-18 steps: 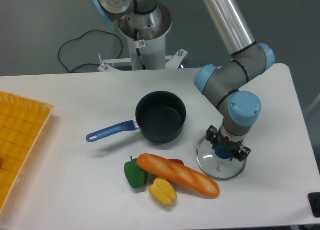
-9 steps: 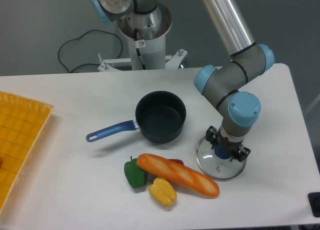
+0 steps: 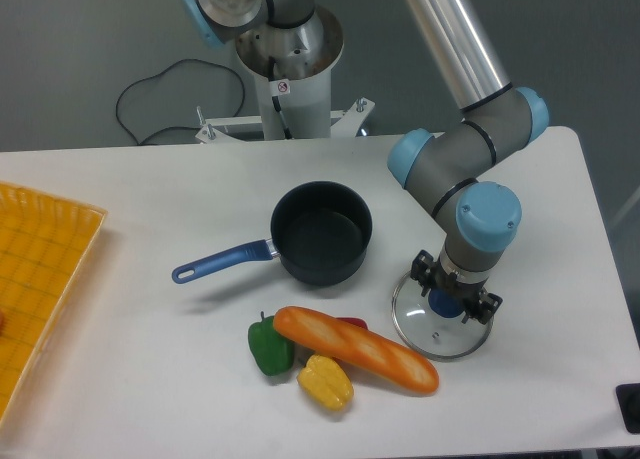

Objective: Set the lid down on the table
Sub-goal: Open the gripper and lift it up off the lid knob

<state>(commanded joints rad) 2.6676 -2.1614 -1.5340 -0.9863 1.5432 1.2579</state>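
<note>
The lid (image 3: 436, 329), a clear glass disc with a silver rim, lies flat on the white table (image 3: 150, 379), right of the bread. Its blue knob (image 3: 449, 301) shows between my fingers. My gripper (image 3: 455, 291) points straight down over the knob, its fingers a little apart on either side of it. The dark blue saucepan (image 3: 322, 232) stands uncovered to the left of the lid, handle pointing left.
A long bread loaf (image 3: 355, 349) lies just left of the lid, with a green pepper (image 3: 268, 346), a yellow pepper (image 3: 325, 381) and a red one under the loaf. A yellow gridded tray (image 3: 40, 279) sits at the left edge. The table's right edge is near.
The gripper's fingers have spread slightly outward from the knob. The lid and the arm have stayed in place.
</note>
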